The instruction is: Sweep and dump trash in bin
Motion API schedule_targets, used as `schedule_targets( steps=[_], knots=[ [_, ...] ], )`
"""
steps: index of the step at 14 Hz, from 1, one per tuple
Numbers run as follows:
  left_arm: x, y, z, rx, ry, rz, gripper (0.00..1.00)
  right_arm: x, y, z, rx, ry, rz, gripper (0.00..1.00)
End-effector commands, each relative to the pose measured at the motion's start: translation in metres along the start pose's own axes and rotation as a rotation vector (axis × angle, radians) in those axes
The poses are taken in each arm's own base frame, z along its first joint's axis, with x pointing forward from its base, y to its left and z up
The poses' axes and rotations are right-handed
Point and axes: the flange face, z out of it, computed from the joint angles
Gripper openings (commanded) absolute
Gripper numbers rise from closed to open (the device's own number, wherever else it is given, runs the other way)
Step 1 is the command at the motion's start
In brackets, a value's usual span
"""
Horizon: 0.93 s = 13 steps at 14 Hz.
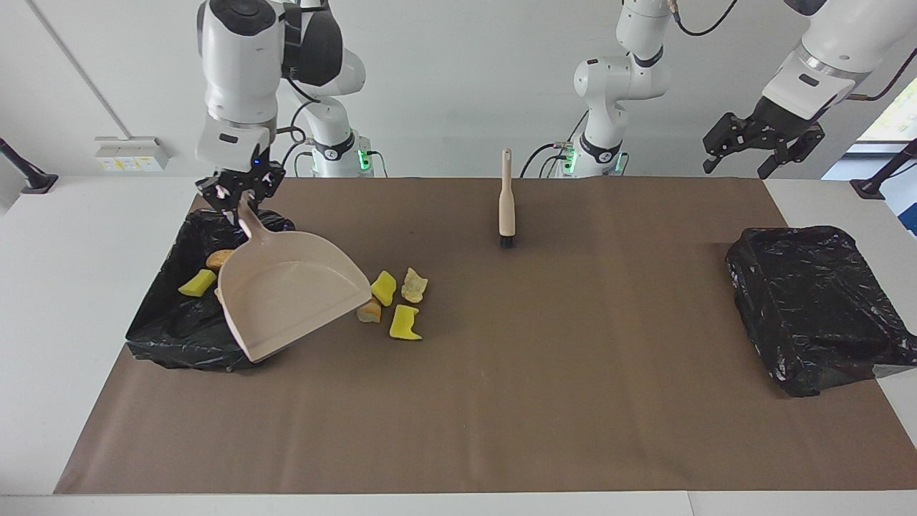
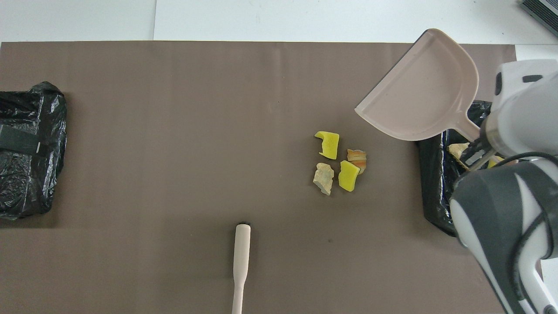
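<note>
Several trash scraps lie in a cluster on the brown mat: two yellow sponge pieces (image 1: 384, 288) (image 1: 405, 322) and tan chunks (image 1: 414, 285) (image 1: 370, 312); in the overhead view the cluster (image 2: 340, 161) shows whole. More trash, a yellow piece (image 1: 197, 283) and a brown chunk (image 1: 217, 258), lies in the black-bagged bin (image 1: 172, 330) at the right arm's end. My right gripper (image 1: 240, 204) is shut on the handle of the pale pink dustpan (image 1: 286, 294), which hangs tilted between bin and cluster, its lip by the scraps. My left gripper (image 1: 736, 170) hangs open and holds nothing.
The beige hand brush (image 1: 506, 208) lies on the mat nearer to the robots than the cluster, bristles toward it. A second black-bagged bin (image 1: 817, 308) sits at the left arm's end. The right arm (image 2: 505, 209) covers part of the first bin (image 2: 436, 174) from above.
</note>
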Motion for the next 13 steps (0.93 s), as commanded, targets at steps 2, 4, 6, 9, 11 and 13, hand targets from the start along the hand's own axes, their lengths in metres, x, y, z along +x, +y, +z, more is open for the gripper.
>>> schedule_targets(
  steps=[2, 4, 6, 9, 11, 13],
  knots=[
    [-0.014, 0.002, 0.001, 0.02, -0.01, 0.02, 1.0, 0.052, -0.048, 0.005, 0.058, 0.007, 0.16, 0.0],
    [-0.017, 0.003, 0.003, 0.022, 0.004, 0.02, 1.0, 0.089, -0.088, 0.009, 0.119, 0.007, 0.297, 0.0],
    [-0.016, 0.001, 0.003, 0.027, 0.008, 0.019, 1.0, 0.127, -0.123, 0.022, 0.235, -0.013, 0.447, 0.0],
    [-0.017, 0.001, 0.004, 0.055, 0.0, 0.02, 1.0, 0.173, -0.173, 0.018, 0.296, -0.027, 0.564, 0.0],
    [-0.017, 0.002, 0.003, 0.055, -0.003, 0.019, 1.0, 0.202, -0.205, 0.018, 0.38, -0.034, 0.664, 0.0],
    [-0.018, 0.001, 0.001, 0.055, 0.002, 0.013, 1.0, 0.236, -0.229, 0.025, 0.424, -0.034, 0.716, 0.0]
  ],
)
